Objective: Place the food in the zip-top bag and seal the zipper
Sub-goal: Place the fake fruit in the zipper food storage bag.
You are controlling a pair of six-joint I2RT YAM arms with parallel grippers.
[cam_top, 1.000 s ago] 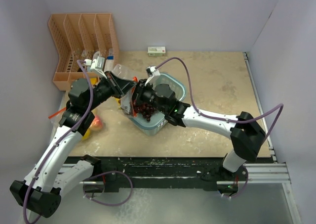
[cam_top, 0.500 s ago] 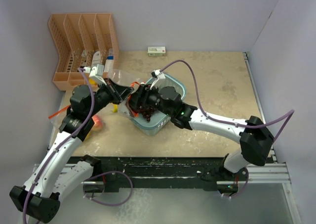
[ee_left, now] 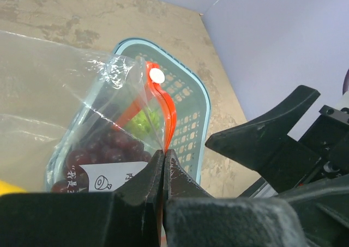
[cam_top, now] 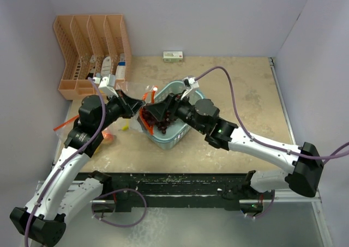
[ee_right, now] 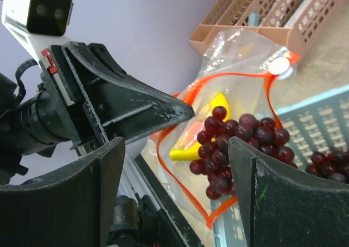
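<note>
Your left claw (ee_left: 163,158) is clamped on the zipper (ee_left: 166,108) of the zip-top bag (ee_left: 65,78), above the basket (ee_left: 196,94). Your right claw (ee_right: 175,149), fingers apart, faces the grape bunch (ee_right: 240,135) over that basket.

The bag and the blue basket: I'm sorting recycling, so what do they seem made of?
The zip-top bag looks like thin clear plastic film: glossy, crinkled, grapes showing through. Its zipper seems stiffer orange-red plastic. The basket looks like moulded light blue plastic, fairly matte, with a grid of holes.
</note>
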